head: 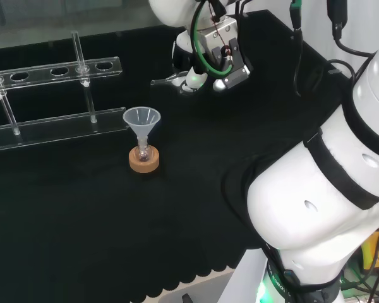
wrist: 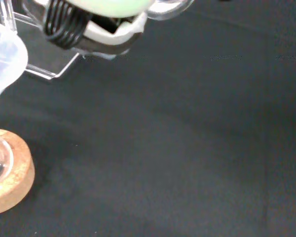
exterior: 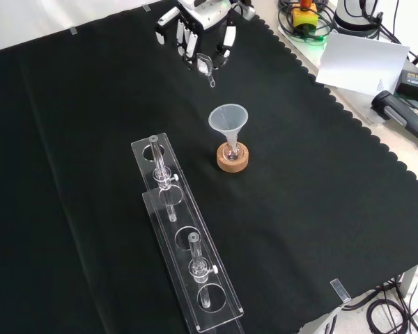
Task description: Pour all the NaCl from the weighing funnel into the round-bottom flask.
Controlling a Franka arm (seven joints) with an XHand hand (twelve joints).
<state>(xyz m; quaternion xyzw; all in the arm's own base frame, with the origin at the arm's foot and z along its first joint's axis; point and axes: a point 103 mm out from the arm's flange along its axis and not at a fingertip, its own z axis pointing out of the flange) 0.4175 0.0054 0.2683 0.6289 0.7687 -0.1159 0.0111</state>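
A small round-bottom flask (head: 143, 153) sits on a cork ring (head: 144, 162) mid-cloth, with a clear plastic funnel (head: 142, 119) standing in its neck. The same funnel (exterior: 228, 119) and cork ring (exterior: 233, 159) appear in the front view. The hand (head: 210, 59) hovers to the right of and beyond the flask in the head view, its fingers curled on a clear glass weighing funnel (head: 170, 80) whose spout points toward the flask. Seen from the front, the hand (exterior: 203, 29) holds the weighing funnel (exterior: 205, 67) above and behind the plastic funnel, apart from it. Its contents cannot be made out.
A long clear acrylic rack (head: 50, 101) stands left of the flask in the head view; from the front, the rack (exterior: 182, 233) holds two small glass pieces. Cork ring (wrist: 7, 180) and funnel wall (wrist: 2, 61) lie close in the wrist view. The cloth's scalloped edge (exterior: 376, 139) runs along the right.
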